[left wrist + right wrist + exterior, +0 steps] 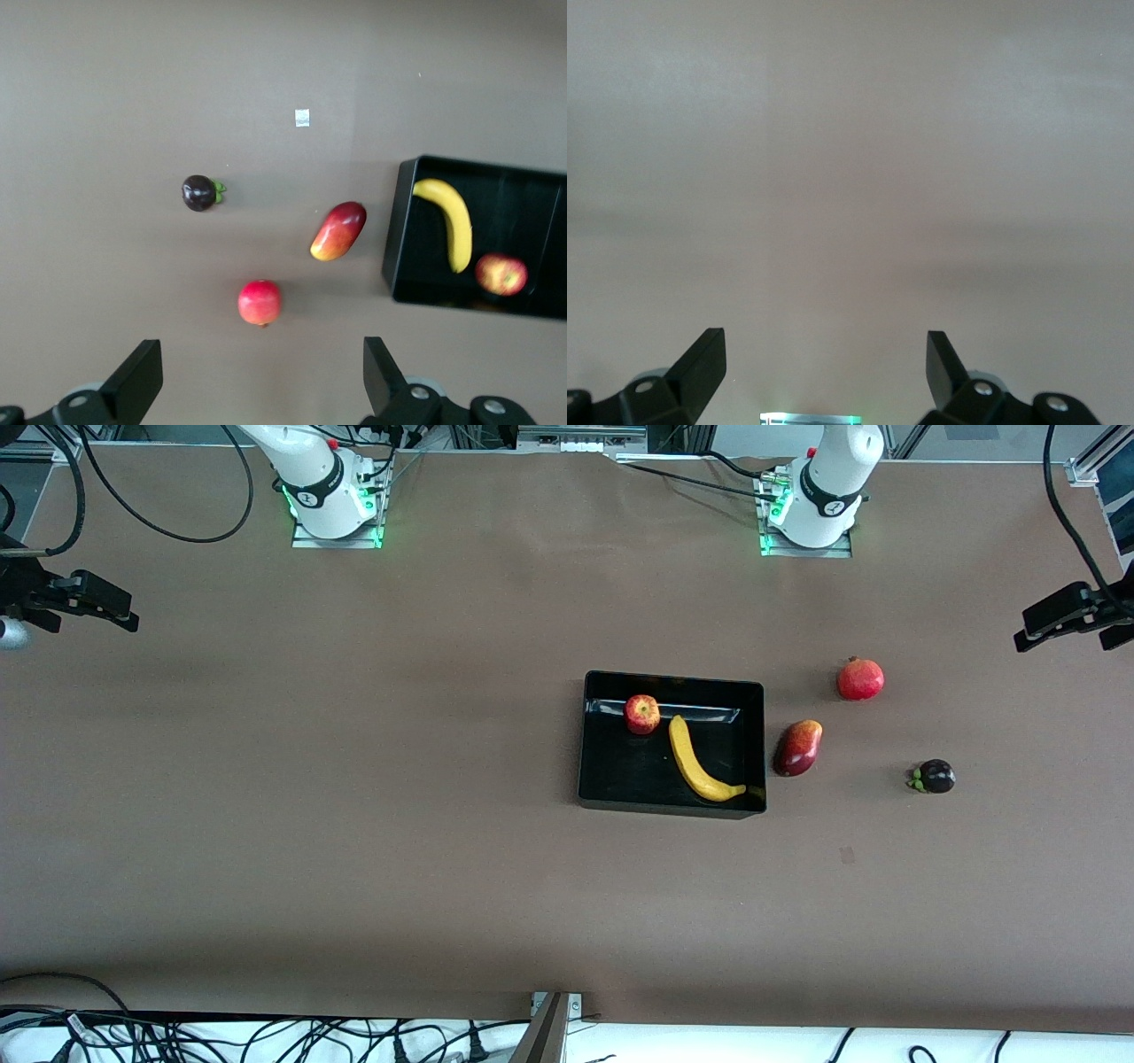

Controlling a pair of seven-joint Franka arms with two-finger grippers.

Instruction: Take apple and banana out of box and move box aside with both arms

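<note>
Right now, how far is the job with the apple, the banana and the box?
Nothing looks done yet. The apple and the banana lie inside the box, which sits beside the mango. Nothing is in hand: the left gripper and the right gripper are open and empty, far from the box. Both fruits and the box move remain.

Two white robot arms rise from metal base plates near the top of the frame, the right arm (323, 487) at upper left, the left arm (828, 491) at upper right. Each has a black band with a small white mark, green lights at the base, and black cables. Each wrist view shows two black angular fingers (137, 381) (700, 367) with silver screws.
</note>
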